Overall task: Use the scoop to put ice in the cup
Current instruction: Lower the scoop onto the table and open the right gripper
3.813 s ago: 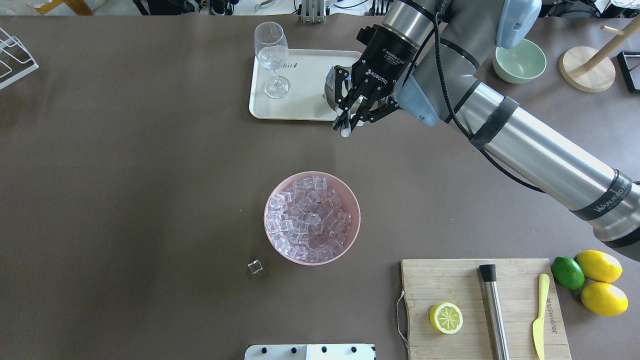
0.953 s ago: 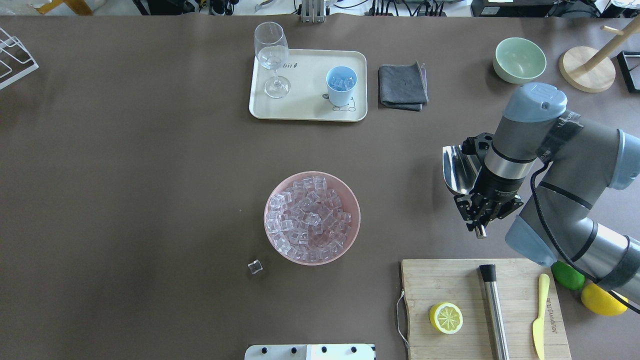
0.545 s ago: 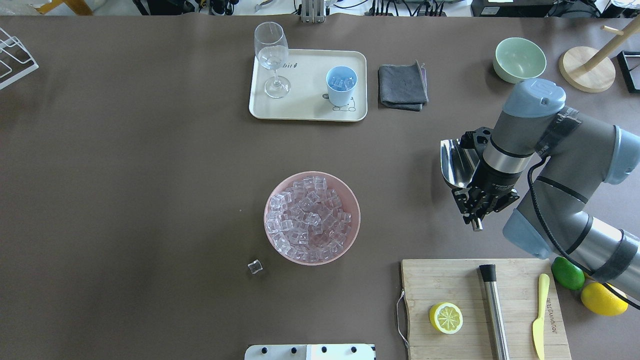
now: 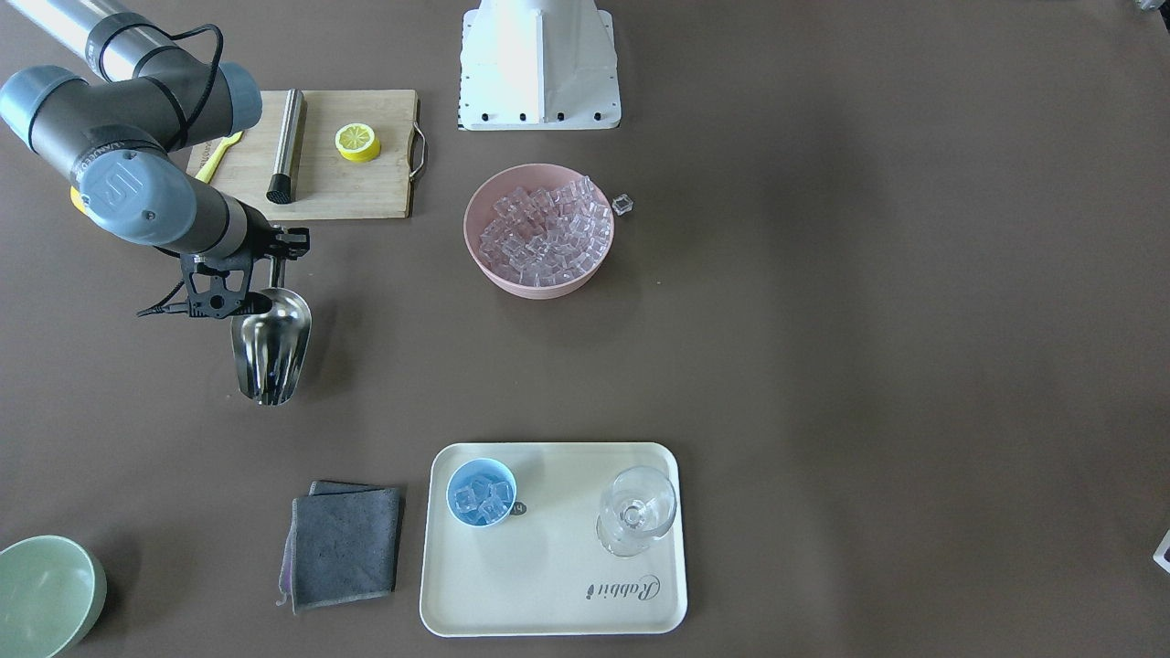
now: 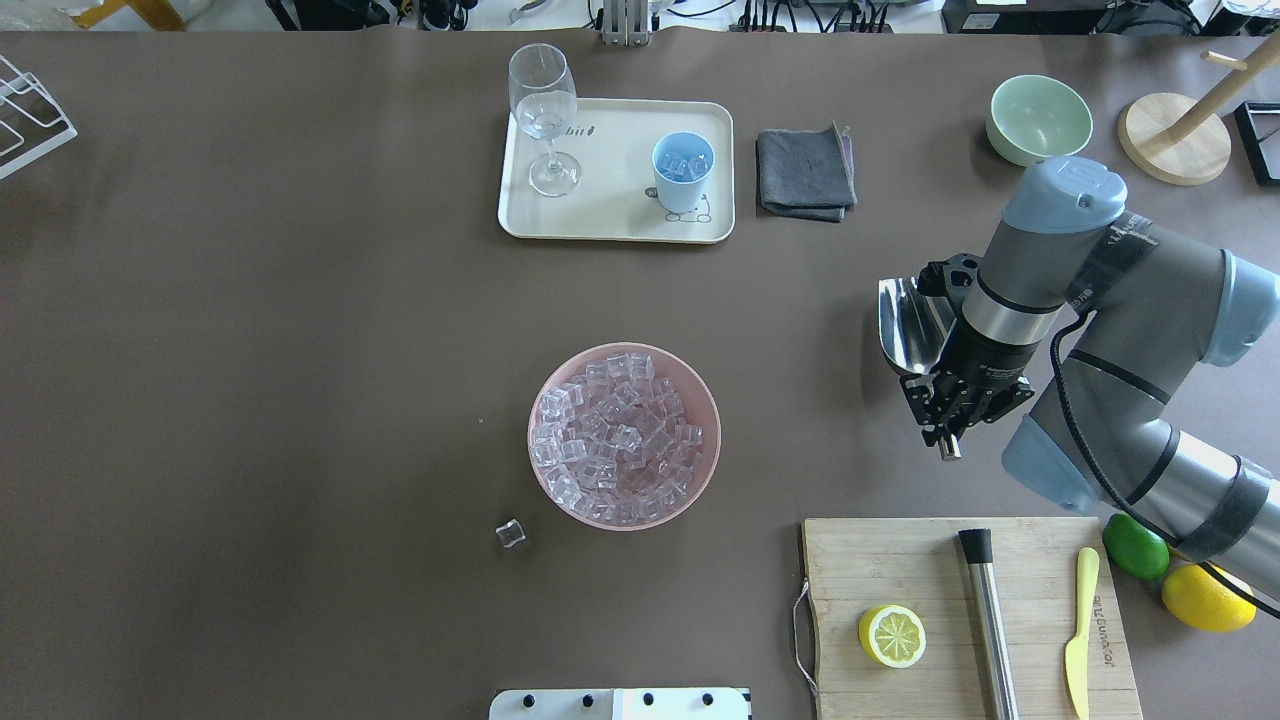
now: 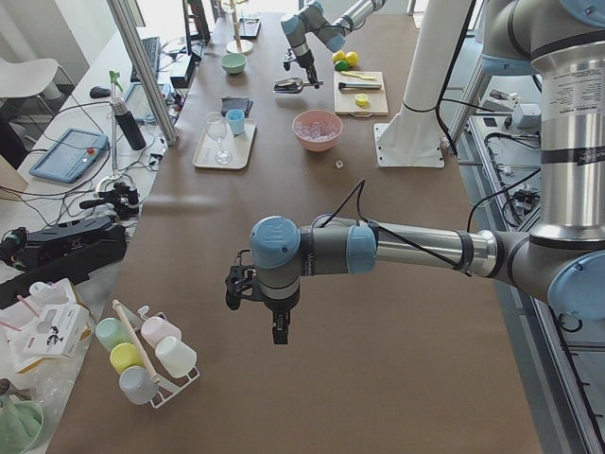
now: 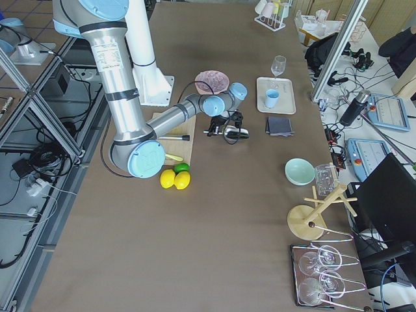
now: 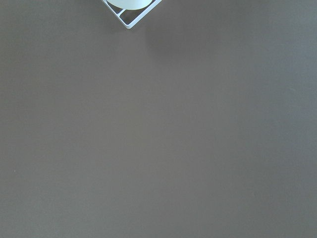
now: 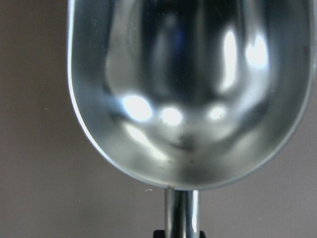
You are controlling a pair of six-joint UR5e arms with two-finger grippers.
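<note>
My right gripper is shut on the thin rod handle of the steel scoop, at the table's right side above the cutting board. The trough is empty in the right wrist view and points toward the far side. The light blue cup stands on the cream tray with a few ice cubes inside. A pink bowl at mid-table is heaped with ice. One loose cube lies beside it. My left gripper shows only in the exterior left view; I cannot tell its state.
A wine glass stands on the tray. A grey cloth, a pale green bowl and a wooden stand sit at the far right. The cutting board holds a lemon half, a steel cylinder and a yellow knife.
My right arm has pulled back from over the cup to the table's right side with the scoop. In the last second it barely moved. The cup, earlier hidden, now shows ice.
</note>
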